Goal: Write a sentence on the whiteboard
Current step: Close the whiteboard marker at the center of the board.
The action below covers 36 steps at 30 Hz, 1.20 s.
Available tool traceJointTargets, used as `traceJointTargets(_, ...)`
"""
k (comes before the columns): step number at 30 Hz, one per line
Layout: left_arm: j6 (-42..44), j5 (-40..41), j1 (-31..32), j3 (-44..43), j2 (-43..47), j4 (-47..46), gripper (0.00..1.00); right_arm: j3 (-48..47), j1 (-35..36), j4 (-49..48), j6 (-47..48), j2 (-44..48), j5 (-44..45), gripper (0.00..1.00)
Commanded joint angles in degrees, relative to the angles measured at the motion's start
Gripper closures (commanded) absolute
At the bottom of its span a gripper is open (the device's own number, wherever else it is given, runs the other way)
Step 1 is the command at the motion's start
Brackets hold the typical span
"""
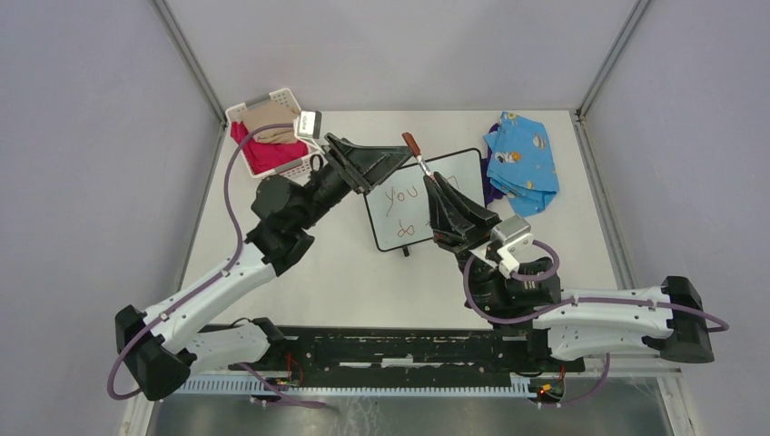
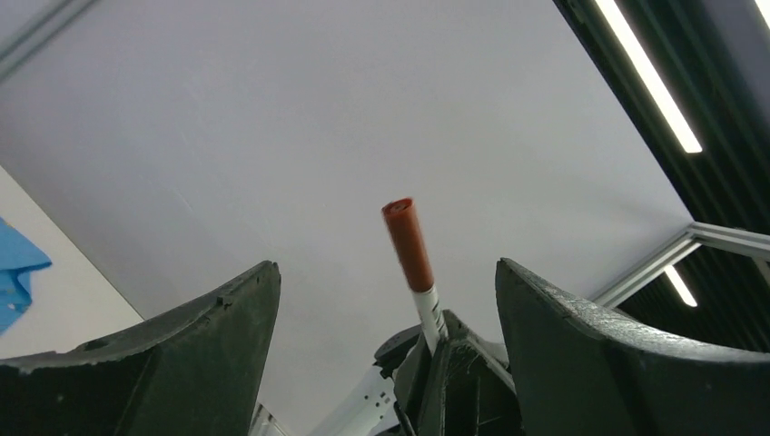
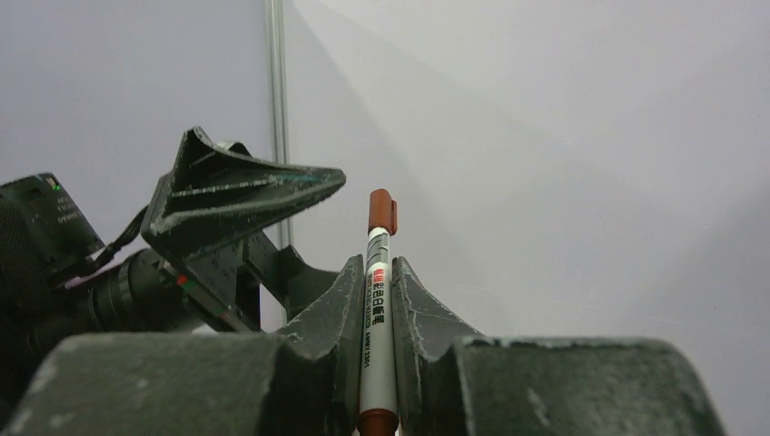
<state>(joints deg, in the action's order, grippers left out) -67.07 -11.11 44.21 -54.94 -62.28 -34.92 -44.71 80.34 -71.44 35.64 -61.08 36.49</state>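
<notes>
Skewed black-framed whiteboard (image 1: 390, 218), perhaps "You do"

whiteboard (image 1: 389, 216) | white, thin black frame, rounded corners | lay flat mid-table (image 1: 363, 282), skewed | bore handwritten "you" and "do" | right part hidden

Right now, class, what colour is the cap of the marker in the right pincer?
The cap is reddish-brown, clearest in the right wrist view.
</notes>
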Motion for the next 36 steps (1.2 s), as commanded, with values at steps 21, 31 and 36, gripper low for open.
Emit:
traceJointTargets(21,3.1,-2.4,-2.0,-10.6,-4.9,2.1,0.29,1.7,-0.1,-0.6,-0.6,2.8,-0.9,1.00)
traceJointTargets(31,0.3,-3.8,-2.0,-8.2,-5.3,-1.9,0.51,2.2,-0.1,-1.1,0.1,2.8,-0.1,1.00)
traceJointTargets(36,-0.4,-5.1,-2.0,-8.1,-5.5,-2.5,0.53,1.8,-0.1,-1.2,0.0,2.5,-0.2,1.00)
